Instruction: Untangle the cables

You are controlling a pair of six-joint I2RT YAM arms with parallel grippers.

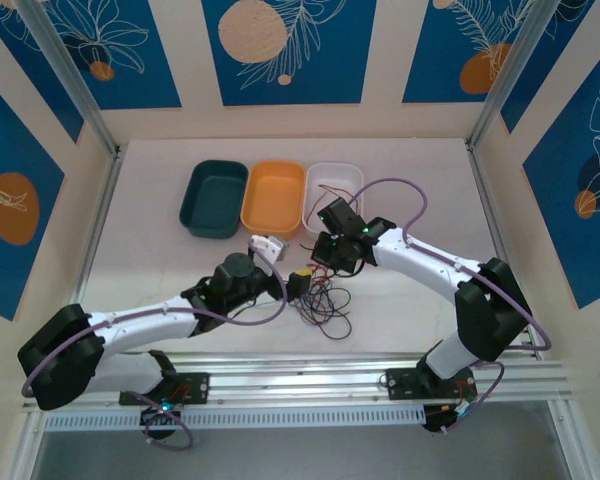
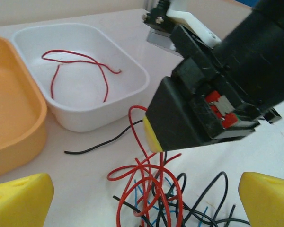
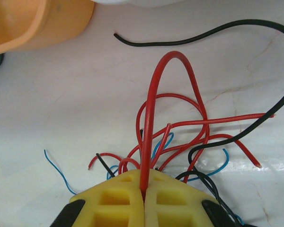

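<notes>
**While the right gripper (image 3: 143, 191) pinches a red cable (image 3: 149, 118), the left gripper (image 2: 142, 203) stands open**

Right jaws are closed flat on the red cable, which arches up from the pads. This is presumably to draw it clear of the tangle (image 1: 322, 300) on the table just in front of the white tray (image 2: 143, 80). Left jaws are spread wide by the tangle, likely ready to pin the rest. Cables are thin red, black and blue strands, loosely looped and crossing. Two red wires lie inside the tray.
</notes>
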